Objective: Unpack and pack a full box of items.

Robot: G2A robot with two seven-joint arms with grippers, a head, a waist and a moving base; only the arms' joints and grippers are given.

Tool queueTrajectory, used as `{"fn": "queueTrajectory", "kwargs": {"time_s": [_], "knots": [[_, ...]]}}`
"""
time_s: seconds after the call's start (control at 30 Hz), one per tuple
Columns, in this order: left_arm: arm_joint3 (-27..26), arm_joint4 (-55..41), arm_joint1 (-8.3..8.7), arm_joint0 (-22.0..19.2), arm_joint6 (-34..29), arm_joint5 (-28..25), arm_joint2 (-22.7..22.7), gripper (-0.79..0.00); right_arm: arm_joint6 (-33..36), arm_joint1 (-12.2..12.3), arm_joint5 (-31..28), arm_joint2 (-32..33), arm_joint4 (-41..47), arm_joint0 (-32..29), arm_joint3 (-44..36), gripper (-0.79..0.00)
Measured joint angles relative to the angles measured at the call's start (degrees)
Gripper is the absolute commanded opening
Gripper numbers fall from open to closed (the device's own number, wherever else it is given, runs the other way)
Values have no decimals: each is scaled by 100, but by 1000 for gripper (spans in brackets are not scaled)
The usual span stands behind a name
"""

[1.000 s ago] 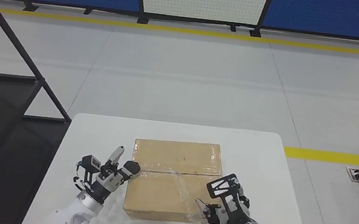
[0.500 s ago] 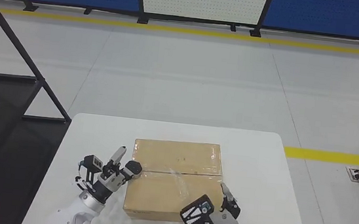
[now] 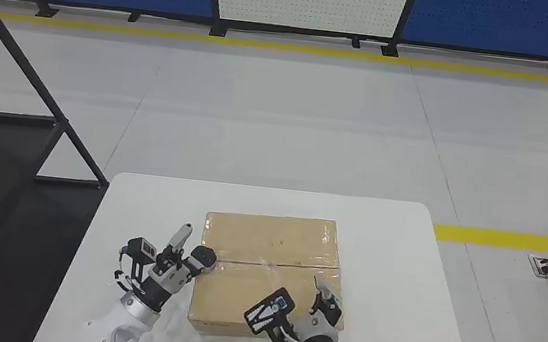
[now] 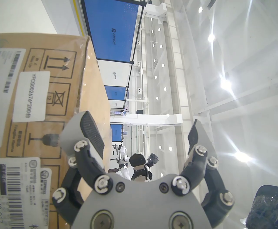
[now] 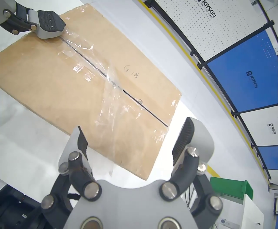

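The closed cardboard box point(image 3: 263, 271) is standing at the middle of the counter point(image 3: 404, 275), with clear tape point(image 5: 108, 91) lying over its top seam. White barcode stickers point(image 4: 30, 95) and printed handling symbols point(image 4: 57, 65) are showing on its side, and small handwritten marks point(image 5: 131, 71) beside the seam. The left tool point(image 4: 141, 130) is gaping wide at the box side facing the counter's left edge, holding nothing, one finger point(image 5: 48, 23) touching the seam's end. The right tool point(image 5: 134, 138) is hovering over the box corner toward the counter's near right corner, also spread wide, holding nothing.
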Motion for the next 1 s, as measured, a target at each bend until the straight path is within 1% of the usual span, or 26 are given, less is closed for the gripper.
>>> {"fn": "queueTrajectory", "kwargs": {"time_s": [0.2, 0.4, 1.0], "knots": [[-37, -34, 11, 34, -19, 0, -35, 0, 339, -240, -162, -359, -566, 233, 241, 0], [-57, -48, 20, 48, -33, -2, -50, 0, 611, -462, -359, -606, -1025, 305, 419, 0], [-55, -74, 37, 19, -14, -7, -43, 0, 1188, -1033, -768, -743, -2125, 296, 1017, 0]]}}
